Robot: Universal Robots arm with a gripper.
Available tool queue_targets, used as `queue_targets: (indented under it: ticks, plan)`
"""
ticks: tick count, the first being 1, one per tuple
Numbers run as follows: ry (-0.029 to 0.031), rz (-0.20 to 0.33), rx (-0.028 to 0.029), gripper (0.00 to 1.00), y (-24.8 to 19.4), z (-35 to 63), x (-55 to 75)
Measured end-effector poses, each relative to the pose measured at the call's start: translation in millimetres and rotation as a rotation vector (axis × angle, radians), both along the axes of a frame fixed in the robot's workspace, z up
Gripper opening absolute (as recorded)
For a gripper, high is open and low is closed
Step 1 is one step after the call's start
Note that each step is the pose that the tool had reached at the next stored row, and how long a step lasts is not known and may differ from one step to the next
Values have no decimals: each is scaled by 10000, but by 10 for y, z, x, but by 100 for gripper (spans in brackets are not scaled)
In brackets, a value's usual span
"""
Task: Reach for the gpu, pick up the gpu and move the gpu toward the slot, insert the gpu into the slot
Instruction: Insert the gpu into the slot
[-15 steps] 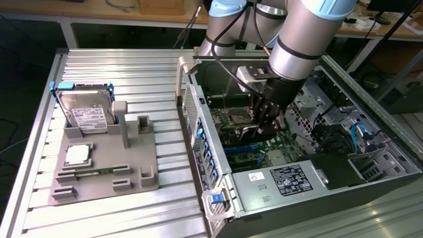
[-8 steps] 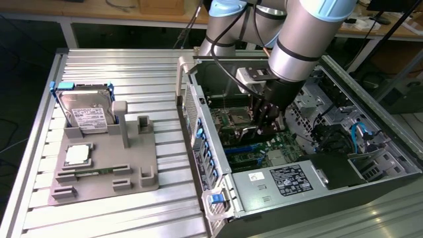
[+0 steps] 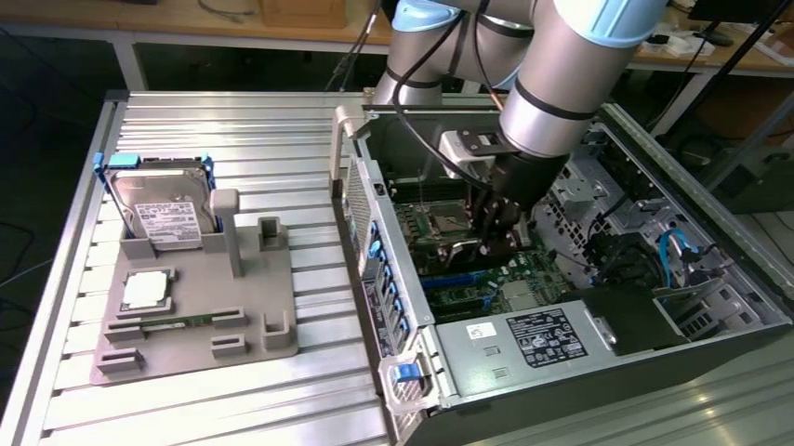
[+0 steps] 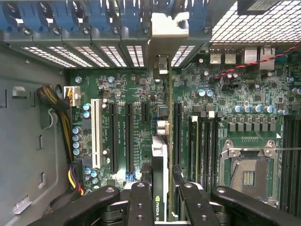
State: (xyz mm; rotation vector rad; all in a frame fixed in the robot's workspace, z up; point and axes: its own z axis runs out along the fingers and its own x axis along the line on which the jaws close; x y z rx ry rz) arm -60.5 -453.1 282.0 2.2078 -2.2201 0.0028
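Item 1, gripper [image 4: 162,188]: 2 black fingers closed on the gpu [image 4: 159,155], low inside the open PC case [image 3: 694,307].
Item 2, gpu: held edge-on over the green motherboard [image 4: 136,89], silvery bracket end toward the case's vented wall (NVIDIA label showing between the fingers).
Item 3, slot [image 4: 177,136]: long black strip just beside the card's edge; contact cannot be told.
Item 4, hard drive [image 3: 162,209]: propped in the grey fixture tray [image 3: 199,316], at the exterior view's left, well apart from the case.

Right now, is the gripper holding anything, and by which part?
Yes: the thin dark circuit card, pinched across its flat faces between the black fingers, along the edge away from the green motherboard.
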Motion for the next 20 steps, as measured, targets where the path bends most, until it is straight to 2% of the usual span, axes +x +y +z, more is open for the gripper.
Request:
queue_targets:
  ticks: [20]
  plan:
    - [0,0,0,27,0,-89,-73]
